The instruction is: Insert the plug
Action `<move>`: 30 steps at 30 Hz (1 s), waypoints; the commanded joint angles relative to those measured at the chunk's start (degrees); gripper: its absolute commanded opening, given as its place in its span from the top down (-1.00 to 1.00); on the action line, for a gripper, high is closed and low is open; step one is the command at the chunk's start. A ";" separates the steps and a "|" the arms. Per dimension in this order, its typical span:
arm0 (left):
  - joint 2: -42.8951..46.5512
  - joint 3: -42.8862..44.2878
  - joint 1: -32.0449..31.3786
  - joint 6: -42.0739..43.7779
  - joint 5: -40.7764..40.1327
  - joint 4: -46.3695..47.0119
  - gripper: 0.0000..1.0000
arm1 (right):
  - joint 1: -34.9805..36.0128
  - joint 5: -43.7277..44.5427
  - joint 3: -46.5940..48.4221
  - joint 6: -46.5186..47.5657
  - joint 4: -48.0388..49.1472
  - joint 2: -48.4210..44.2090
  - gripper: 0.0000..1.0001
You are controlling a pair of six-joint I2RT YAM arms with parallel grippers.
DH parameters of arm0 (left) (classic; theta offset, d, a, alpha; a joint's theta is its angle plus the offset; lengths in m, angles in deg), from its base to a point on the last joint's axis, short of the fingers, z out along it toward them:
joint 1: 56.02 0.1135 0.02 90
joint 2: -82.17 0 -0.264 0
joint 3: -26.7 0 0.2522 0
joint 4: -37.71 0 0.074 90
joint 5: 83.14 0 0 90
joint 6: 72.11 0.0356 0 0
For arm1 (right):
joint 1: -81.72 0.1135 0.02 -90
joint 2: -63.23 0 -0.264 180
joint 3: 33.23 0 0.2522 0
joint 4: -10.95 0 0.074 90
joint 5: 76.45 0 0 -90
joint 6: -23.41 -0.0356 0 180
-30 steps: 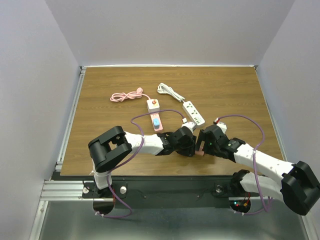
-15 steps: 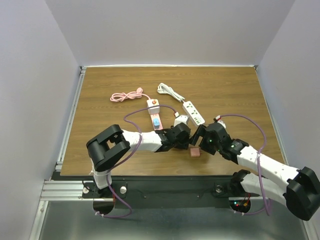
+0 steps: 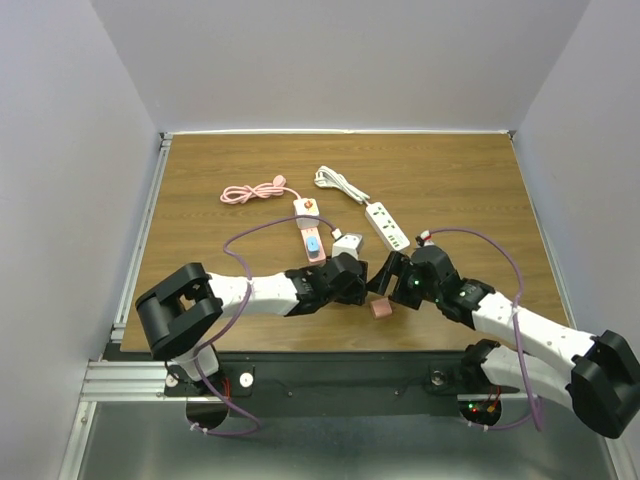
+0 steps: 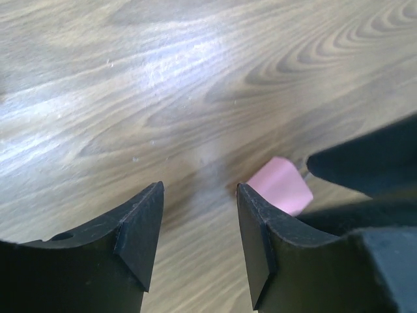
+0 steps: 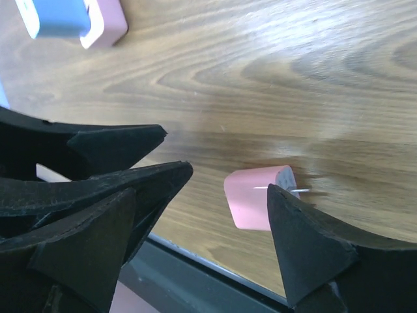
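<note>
The pink plug (image 3: 381,309) lies loose on its side on the wood table near the front edge. It also shows in the left wrist view (image 4: 280,186) and the right wrist view (image 5: 255,197), metal prongs pointing right. My left gripper (image 3: 352,283) is open and empty (image 4: 199,195), just left of the plug. My right gripper (image 3: 386,277) is open (image 5: 199,195), with the plug on the table between its fingers, close to the right finger (image 5: 306,248). The pink power strip (image 3: 310,228) holds a blue plug (image 3: 314,243).
A white power strip (image 3: 388,226) with its coiled white cable (image 3: 338,181) lies behind the right gripper. A coiled pink cable (image 3: 252,191) lies at the back left. The table's front edge (image 5: 215,264) is just below the plug. The two grippers nearly touch.
The pink plug was on the table between the two grippers a second ago; it still lies on the table. Both grippers have drawn back, and the left arm has swung left.
</note>
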 commanded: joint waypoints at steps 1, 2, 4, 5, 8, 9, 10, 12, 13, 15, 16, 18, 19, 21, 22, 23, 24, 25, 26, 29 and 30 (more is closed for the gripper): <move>2.96 -1.19 -1.20 1.31 2.30 4.94 -0.21 | 0.72 -1.78 0.45 2.74 1.75 0.03 -0.69; 2.87 -1.02 -1.20 0.78 1.26 3.63 -0.21 | 1.07 -0.65 0.98 3.09 0.26 -0.50 -0.66; 3.13 -1.36 -0.94 -0.88 -2.07 0.65 -0.22 | 2.30 1.72 2.82 5.46 -3.51 -1.46 -0.64; 3.83 -1.71 -0.59 -1.41 -2.62 0.28 -0.24 | 3.26 4.69 4.83 6.25 -7.36 -1.82 -0.63; 5.58 -5.39 2.30 -2.91 -1.22 1.59 -0.26 | 8.44 13.14 8.35 8.63 -11.87 -1.56 -0.61; 5.94 -5.76 2.49 -2.91 -0.96 2.12 -0.27 | 8.89 14.03 9.32 8.90 -13.02 -0.86 -0.59; 6.12 -6.02 2.58 -2.91 -0.95 2.21 -0.27 | 9.42 15.17 10.20 9.16 -14.25 0.28 -0.58; 6.56 -6.46 2.67 -2.65 -0.95 2.39 -0.30 | 11.70 18.16 12.58 9.51 -16.71 3.62 -0.57; 6.82 -6.72 2.75 -2.74 -0.95 2.74 -0.31 | 12.58 19.13 13.28 9.43 -17.33 4.59 -0.57; 7.17 -7.42 2.93 -2.91 -0.87 3.18 -0.33 | 14.51 22.19 14.86 8.90 -19.00 7.39 -0.57; 7.26 -7.60 3.10 -3.00 -0.78 3.35 -0.33 | 14.78 23.00 15.22 8.90 -19.53 8.02 -0.57; 7.87 -8.92 3.37 -3.09 -0.60 4.84 -0.35 | 14.96 23.97 15.49 9.07 -20.23 9.51 -0.58; 8.40 -9.53 3.54 -3.18 -0.43 5.20 -0.36 | 14.96 23.97 15.49 9.16 -20.23 9.87 -0.58; 8.84 -10.77 4.42 -3.35 0.36 5.81 -0.38 | 14.96 24.06 15.49 9.60 -20.32 10.83 -0.59; 9.19 -11.03 4.69 -3.44 0.45 5.82 -0.38 | 14.96 23.80 15.49 9.86 -20.50 11.27 -0.59; 9.28 -11.55 5.30 -3.35 0.63 5.90 -0.38 | 14.96 23.27 15.49 10.21 -20.41 11.62 -0.59; 9.54 -11.91 5.48 -3.09 0.80 5.99 -0.38 | 14.96 22.92 15.40 10.39 -20.50 12.41 -0.59; 9.72 -12.17 5.65 -2.92 0.89 6.25 -0.38 | 14.96 22.48 15.31 10.48 -20.50 12.42 -0.59; 10.16 -12.61 5.83 -2.65 1.07 6.86 -0.39 | 14.96 22.39 15.14 10.65 -20.41 13.20 -0.59; 10.86 -12.88 5.83 -1.69 1.33 7.84 -0.39 | 14.96 21.95 14.78 10.83 -20.32 14.34 -0.60; 10.86 -12.79 5.92 -1.42 1.33 7.75 -0.38 | 15.05 21.52 14.78 11.18 -20.32 14.44 -0.60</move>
